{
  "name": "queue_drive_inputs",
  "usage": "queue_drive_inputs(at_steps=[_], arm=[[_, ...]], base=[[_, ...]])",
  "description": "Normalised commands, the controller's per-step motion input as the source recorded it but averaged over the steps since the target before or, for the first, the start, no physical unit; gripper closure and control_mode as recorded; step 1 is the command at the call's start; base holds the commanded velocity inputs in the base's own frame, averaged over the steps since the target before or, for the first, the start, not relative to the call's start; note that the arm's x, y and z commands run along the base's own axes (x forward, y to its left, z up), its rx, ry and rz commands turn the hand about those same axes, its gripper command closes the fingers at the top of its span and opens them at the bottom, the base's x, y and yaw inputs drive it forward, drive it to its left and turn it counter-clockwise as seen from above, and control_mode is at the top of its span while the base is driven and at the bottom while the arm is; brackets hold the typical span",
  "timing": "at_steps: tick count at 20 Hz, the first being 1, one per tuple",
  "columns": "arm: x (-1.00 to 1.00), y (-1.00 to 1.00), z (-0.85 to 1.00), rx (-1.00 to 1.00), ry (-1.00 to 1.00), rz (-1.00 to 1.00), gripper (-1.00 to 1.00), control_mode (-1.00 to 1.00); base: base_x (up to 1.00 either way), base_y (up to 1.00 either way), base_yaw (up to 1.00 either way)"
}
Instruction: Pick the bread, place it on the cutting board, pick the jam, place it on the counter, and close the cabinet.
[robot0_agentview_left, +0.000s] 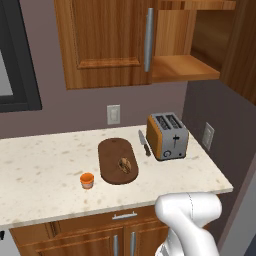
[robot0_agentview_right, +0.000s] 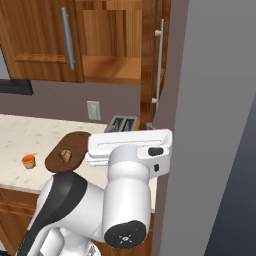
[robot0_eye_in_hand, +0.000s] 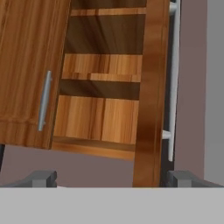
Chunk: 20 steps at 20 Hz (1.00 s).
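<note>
A: Nearest, gripper (robot0_eye_in_hand: 112, 178) — fingers (robot0_eye_in_hand: 41, 178) spread wide, nothing pinched, aimed at cabinet (robot0_agentview_left: 105, 42). Open right door (robot0_eye_in_hand: 151, 96) seen edge-on between tips, silver handle (robot0_eye_in_hand: 173, 78) on its right side.
B: Left door?
A: Shut, with vertical bar handle (robot0_agentview_left: 148, 40). Bare wooden shelf (robot0_agentview_left: 182, 67) exposed to the right of it.
B: Bread?
A: Bread (robot0_agentview_left: 124, 165) lay on cutting board (robot0_agentview_left: 117, 160), toward near right end.
B: Jam?
A: Jam (robot0_agentview_left: 87, 180) stood upright on counter (robot0_agentview_left: 40, 165), just left of board's near end, not touching.
B: Rest?
A: Toaster (robot0_agentview_left: 167, 136) right of board, knife (robot0_agentview_left: 144, 143) between them. Wall outlet (robot0_agentview_left: 113, 114) behind board. Drawers (robot0_agentview_left: 100, 235) below counter.
</note>
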Motion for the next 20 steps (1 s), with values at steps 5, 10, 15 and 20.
queue_drive_inputs(at_steps=[5, 10, 15, 20], arm=[[0.15, -0.07, -0.13, 0.0, 0.0, -0.02, -1.0, -1.0], [0.09, -0.18, -0.02, 0.0, 0.0, 0.0, -1.0, -1.0], [0.14, -0.2, 0.0, 0.0, 0.0, 0.0, -1.0, -1.0], [0.15, -0.11, 0.0, 0.0, 0.0, 0.0, -1.0, -1.0]], base=[[0.0, 0.0, 0.0], [0.0, 0.0, 0.0], [0.0, 0.0, 0.0], [0.0, 0.0, 0.0]])
